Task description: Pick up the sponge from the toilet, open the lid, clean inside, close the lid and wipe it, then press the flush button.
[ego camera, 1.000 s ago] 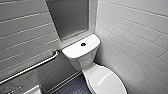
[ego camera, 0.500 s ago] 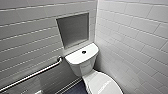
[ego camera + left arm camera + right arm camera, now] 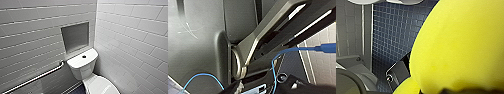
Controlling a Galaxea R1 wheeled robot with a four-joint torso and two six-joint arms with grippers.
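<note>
The right end effector is clenched on the sponge, which hangs above the blue tiled floor. The toilet stands in the tiled corner with its lid down. The flush button sits centrally on the tank top. The left end effector is wide open.

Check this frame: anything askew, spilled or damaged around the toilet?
Nothing stands out. The toilet looks intact, its lid down, the flush button in place; the sponge shows up close in the right wrist view.
</note>
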